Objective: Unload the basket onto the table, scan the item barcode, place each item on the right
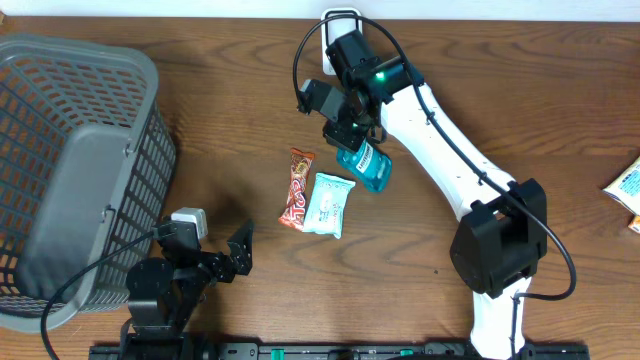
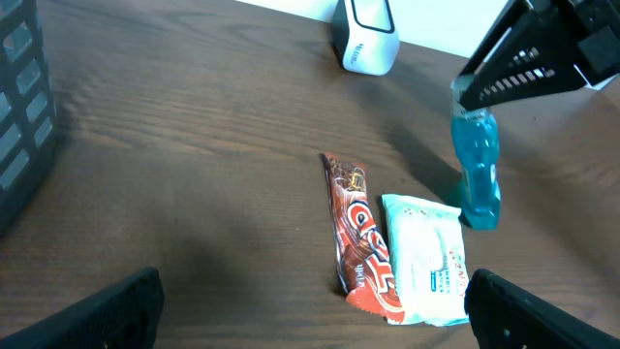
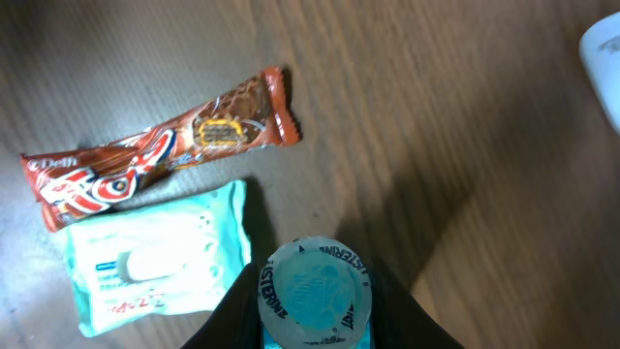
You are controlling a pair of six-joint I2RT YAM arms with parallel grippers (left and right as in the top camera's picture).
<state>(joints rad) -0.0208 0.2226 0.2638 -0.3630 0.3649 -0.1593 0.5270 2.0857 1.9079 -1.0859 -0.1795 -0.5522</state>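
Presently, item one: blue bottle, centre of the overhead frame, upright, cap up, clamped near its neck by the right gripper, jaws narrow around it. Whether its base touches the table I cannot tell. Item two: white scanner, top centre, near the bottle. Item three: left gripper, lower left by the basket, jaws wide, holding nothing. Also noted: bar and wipes, side by side just below left of the bottle. No barcode shows in any view, so it probably sits on a hidden part of the bottle. To do the step well, I'd say: keep the grip firm, carry the bottle up-frame clear of bar and wipes, turn the barcode to face the scanner's window, then hold steady.
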